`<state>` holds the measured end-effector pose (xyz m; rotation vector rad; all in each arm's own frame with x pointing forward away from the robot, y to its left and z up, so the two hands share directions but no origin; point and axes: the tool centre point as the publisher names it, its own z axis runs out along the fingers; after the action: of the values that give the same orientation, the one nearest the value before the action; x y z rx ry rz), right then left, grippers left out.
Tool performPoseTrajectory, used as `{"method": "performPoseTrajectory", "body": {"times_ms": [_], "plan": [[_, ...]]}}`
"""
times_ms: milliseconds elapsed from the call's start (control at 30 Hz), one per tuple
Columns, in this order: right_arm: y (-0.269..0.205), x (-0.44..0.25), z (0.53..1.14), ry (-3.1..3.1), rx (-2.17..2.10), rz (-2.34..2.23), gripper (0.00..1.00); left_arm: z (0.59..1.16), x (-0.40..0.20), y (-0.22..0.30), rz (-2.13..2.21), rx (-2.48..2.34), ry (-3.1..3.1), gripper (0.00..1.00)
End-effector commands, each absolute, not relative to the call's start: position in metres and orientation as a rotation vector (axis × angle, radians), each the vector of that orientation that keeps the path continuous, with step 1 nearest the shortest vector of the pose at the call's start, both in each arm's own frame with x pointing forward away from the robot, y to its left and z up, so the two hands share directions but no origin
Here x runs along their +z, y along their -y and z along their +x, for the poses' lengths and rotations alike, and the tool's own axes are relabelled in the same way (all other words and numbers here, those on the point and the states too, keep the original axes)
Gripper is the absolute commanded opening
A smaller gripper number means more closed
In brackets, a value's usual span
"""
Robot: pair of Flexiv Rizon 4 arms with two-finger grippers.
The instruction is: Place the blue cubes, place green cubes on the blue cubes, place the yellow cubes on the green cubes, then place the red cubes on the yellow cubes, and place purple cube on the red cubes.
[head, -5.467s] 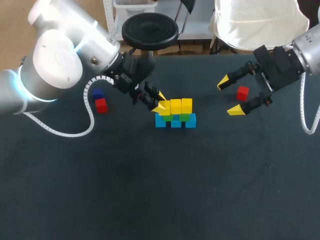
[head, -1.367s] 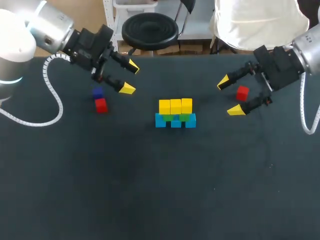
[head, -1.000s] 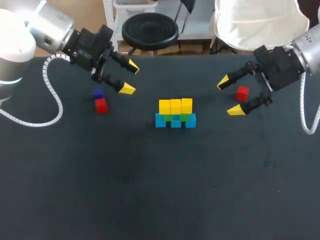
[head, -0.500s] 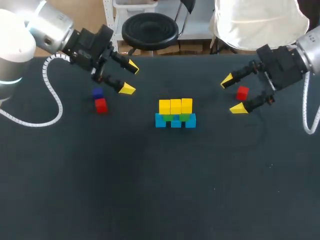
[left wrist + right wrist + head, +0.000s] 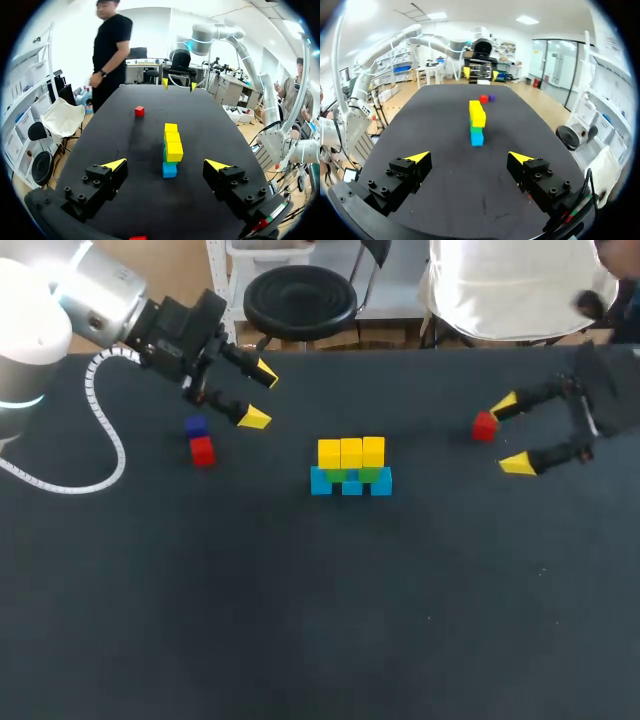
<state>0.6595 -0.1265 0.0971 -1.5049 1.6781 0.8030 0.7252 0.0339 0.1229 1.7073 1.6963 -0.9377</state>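
Your left claw and right claw both hang with fingers apart and empty, one to each side of the stack, which has yellow cubes over green over blue. The near red cube lies between the stack and the right claw. The far red cube, just beside the purple cube, lies to the stack's left.

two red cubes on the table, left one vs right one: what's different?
The left red cube sits close beside the purple cube; the right red cube stands alone. The left one lies left of the stack, the right one right of it, just ahead of the open fingers of the right gripper. Both rest on the table, ungripped, alike in colour and size.
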Motion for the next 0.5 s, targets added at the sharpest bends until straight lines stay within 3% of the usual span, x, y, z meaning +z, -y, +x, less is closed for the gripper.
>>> {"method": "performPoseTrajectory", "body": {"times_ms": [33,500], "plan": [[0.1433,0.0886,0.6522,-1.678,0.771,-1.445,1.0,0.724,0.1225,-0.0338,1.705,-0.934,-1.695,1.0],[0.1495,0.0828,0.6544,-1.668,0.805,-1.443,1.0,0.724,0.1225,-0.0338,1.705,-0.934,-1.695,1.0]]}}
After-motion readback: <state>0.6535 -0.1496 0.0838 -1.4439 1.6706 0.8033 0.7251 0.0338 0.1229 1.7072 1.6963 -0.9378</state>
